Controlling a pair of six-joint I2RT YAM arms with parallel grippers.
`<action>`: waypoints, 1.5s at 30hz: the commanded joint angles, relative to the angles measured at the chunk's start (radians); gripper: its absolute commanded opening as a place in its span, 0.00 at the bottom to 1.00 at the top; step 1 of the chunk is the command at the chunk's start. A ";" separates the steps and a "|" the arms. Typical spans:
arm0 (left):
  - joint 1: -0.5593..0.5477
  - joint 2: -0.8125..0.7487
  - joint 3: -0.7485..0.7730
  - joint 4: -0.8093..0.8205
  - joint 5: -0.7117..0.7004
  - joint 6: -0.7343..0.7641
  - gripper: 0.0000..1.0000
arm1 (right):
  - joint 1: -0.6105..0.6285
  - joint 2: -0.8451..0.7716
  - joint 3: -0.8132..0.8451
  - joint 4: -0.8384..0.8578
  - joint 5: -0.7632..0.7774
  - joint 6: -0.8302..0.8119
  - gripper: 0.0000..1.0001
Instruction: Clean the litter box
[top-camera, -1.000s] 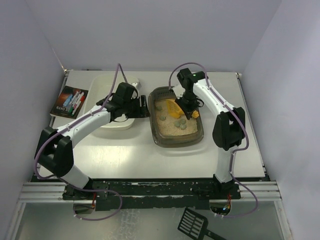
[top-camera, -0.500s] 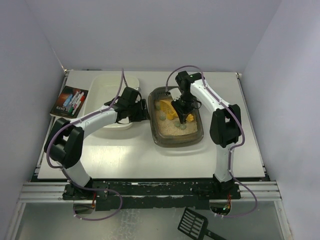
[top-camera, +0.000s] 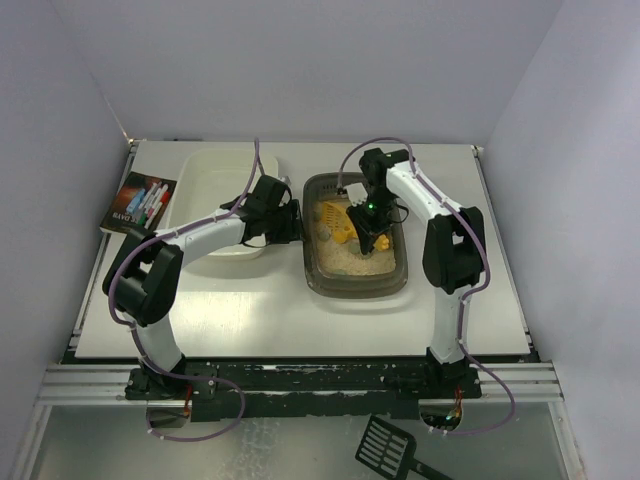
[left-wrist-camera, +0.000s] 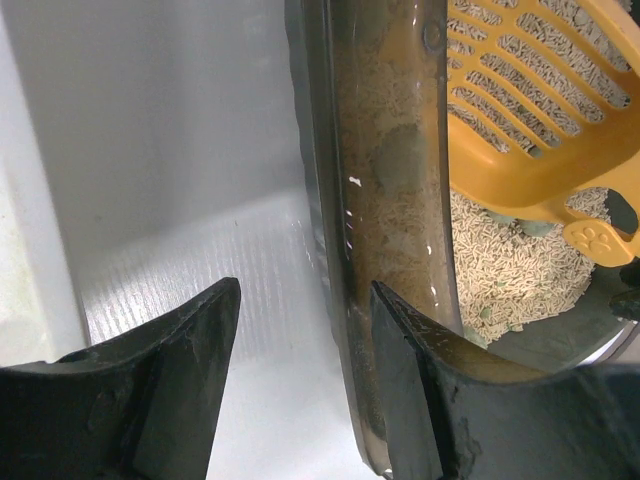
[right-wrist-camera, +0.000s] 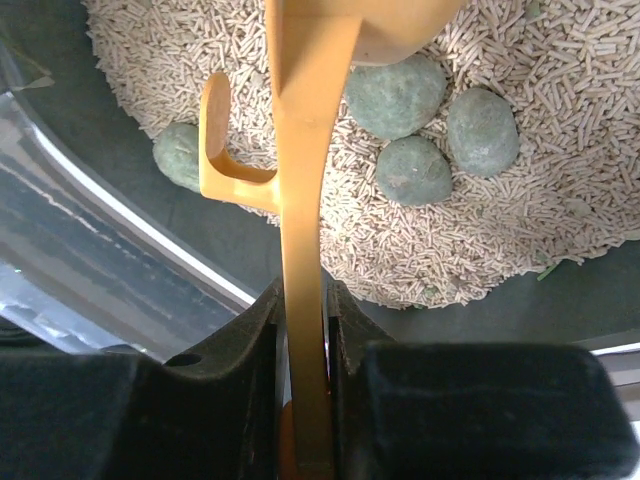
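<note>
Presently, litter box: middle of the surface, toward its far edge, white tub just left of it.
Left gripper: jaws apart, astride the box's left wall (a gap shows on the outer side).
Right gripper: clamped on the orange scoop handle, above grey-green lumps.

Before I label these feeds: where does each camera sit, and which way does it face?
Top external: above and behind, looking down; left arm, right arm show.
Left wrist: on the left arm, facing the litter box wall; open left gripper shows.
Right wrist: looking down into the litter; right gripper clamping the scoop shows.
Shared: wrist views both show the scoop.
</note>
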 joint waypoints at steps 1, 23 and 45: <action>-0.015 0.017 0.054 0.064 0.001 -0.009 0.65 | -0.046 0.014 0.003 -0.052 -0.153 0.004 0.00; -0.014 0.008 0.041 0.079 -0.045 0.018 0.63 | -0.046 0.124 -0.011 -0.055 -0.300 0.012 0.00; 0.102 -0.032 -0.002 0.122 -0.040 0.025 0.63 | -0.195 0.123 0.017 -0.053 -0.582 0.036 0.00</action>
